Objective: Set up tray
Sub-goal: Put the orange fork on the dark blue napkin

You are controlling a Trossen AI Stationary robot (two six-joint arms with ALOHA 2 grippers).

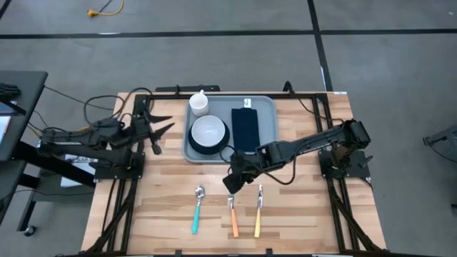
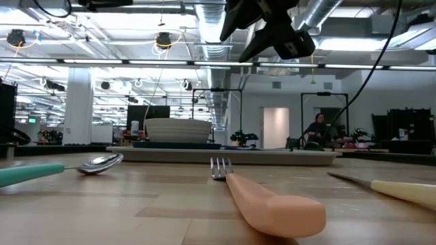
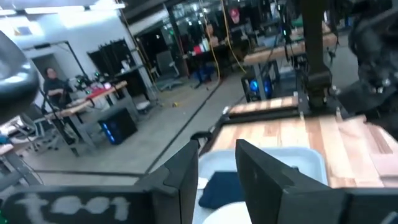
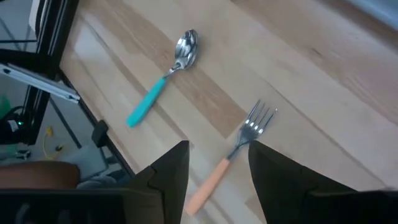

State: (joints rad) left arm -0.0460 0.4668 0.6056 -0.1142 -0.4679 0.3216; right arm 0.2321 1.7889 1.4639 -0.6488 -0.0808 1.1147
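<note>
Filling most of the high view, the wooden table (image 1: 300, 214) carries everything. The tray (image 1: 267, 114) lies at the far middle of it, roughly square, its slightly longer axis running left to right and its sides square with the table edges. On the tray, a white bowl (image 1: 208, 130) sits on a dark plate (image 1: 193, 145) at the left, a black napkin (image 1: 245, 130) lies lengthwise front to back at the right, and a white cup (image 1: 198, 104) stands in the far left corner. Nearer the front lie a teal-handled spoon (image 1: 197, 211), an orange-handled fork (image 1: 233, 218) and a yellow-handled knife (image 1: 258, 213), side by side. The right gripper (image 1: 233, 184) hangs above the fork's head, jaws spread and empty. The left gripper (image 1: 161, 130) waits left of the tray, jaws narrowly parted, empty.
</note>
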